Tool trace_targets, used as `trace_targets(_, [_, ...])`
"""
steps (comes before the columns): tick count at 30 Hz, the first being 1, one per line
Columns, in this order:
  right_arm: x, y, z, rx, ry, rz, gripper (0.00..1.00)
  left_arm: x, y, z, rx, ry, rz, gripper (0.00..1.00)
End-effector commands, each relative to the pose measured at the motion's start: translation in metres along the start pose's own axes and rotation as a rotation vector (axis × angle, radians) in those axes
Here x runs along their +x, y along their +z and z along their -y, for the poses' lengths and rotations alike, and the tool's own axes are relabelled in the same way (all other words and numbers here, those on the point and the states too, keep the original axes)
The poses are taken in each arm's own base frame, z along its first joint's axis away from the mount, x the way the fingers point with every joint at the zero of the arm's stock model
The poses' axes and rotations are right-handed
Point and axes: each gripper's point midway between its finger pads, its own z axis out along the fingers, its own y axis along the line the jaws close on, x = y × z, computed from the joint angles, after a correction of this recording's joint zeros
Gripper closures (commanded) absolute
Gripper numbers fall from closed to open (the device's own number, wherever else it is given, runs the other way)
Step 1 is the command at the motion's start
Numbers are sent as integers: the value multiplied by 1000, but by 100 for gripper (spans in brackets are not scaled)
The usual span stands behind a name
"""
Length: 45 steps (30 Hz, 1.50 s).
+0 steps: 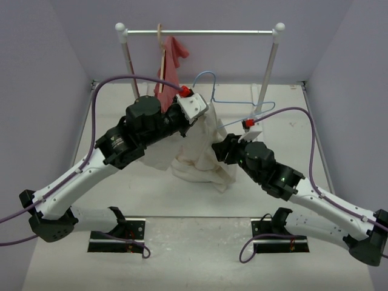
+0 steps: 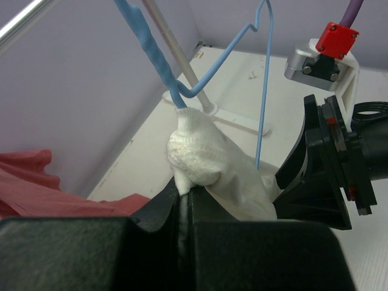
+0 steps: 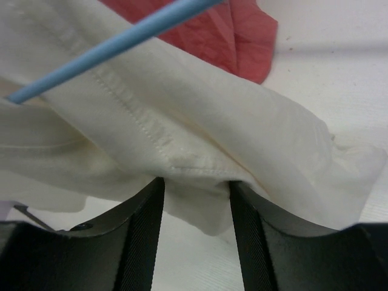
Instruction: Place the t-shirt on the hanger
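One hanger (image 2: 151, 51) end inside t-shirt (image 2: 206, 154)

Top view looks down from 6 o'clock toward 12; both wrist views sit close, sharing the t-shirt (image 2: 206, 160) and hanger (image 2: 151, 54) with it.

The left arm (image 1: 91, 163) and right arm (image 1: 315, 197) both reach forward and inward, elbows bent. The left gripper (image 2: 185, 193) is raised, its jaws pinched tight. The right gripper (image 3: 194, 191) sits lower, its fingers (image 3: 142, 233) apart.
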Motion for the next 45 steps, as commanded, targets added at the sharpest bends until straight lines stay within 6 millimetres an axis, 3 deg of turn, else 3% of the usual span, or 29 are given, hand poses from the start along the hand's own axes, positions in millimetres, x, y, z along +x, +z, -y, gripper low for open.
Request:
trace_targets(1, [-32,-15,-30,-133,65,82,49,-28,-8,-12,-57,-11,105,100])
trace_targets(7, [-41,-10,-19,-37,52,95,49,-23,-4,-10,-49,-16,93,100])
trace_targets(15, [-50,3,-20,31,19,92,47,-23,-2,0,7,-11,96,100])
trace_targets(18, [-56,6,-19,61,-2,96,54,-24,-3,2,18,-10,101,100])
trace_targets(21, [-51,12,-9,124,-19,88,59,-25,-6,0,10,-7,103,100])
trace_targets(25, [-38,15,-1,144,-25,67,74,-28,-10,-2,0,-6,115,100])
trace_targets(35, [-10,11,13,131,-4,33,74,-33,-14,-5,-19,-19,132,100])
trace_targets(38, [-4,12,13,115,-3,21,71,-34,-15,-4,-13,-22,138,100])
trace_targets(43, [2,9,7,51,-13,17,77,-33,-17,-5,-16,-17,135,100])
trace_targets(45, [2,7,8,48,-12,17,74,-32,-17,-6,-19,-14,130,100])
